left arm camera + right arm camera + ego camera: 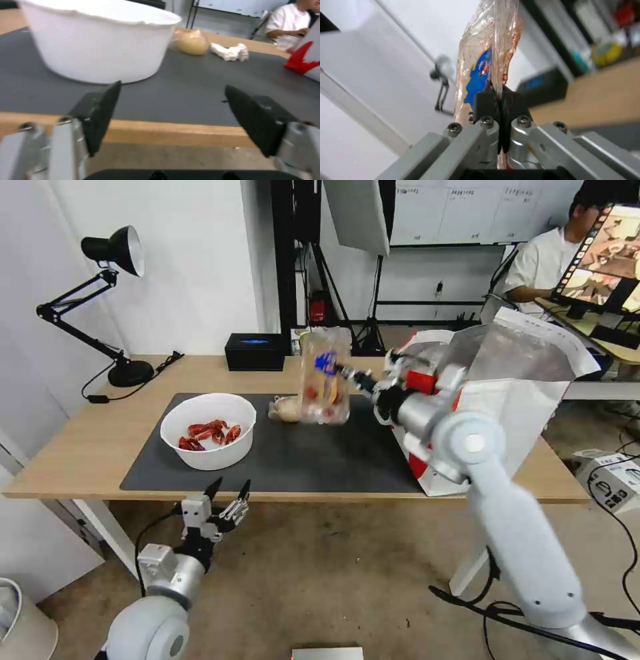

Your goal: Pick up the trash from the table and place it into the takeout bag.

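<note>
- Head view: the right end effector pinches the clear plastic bag by one edge, so it hangs upright above the bench, at nine o'clock from the open takeout bag. The hold likely suits tipping it in. The white bowl and bagged bun remain on the mat.
- Left wrist view: the left end effector waits spread wide and empty off the bench's near edge; a crumpled tissue appears here, beside the bun.
- Right wrist view: its fingers are pressed shut on the plastic bag's thin edge.
</note>
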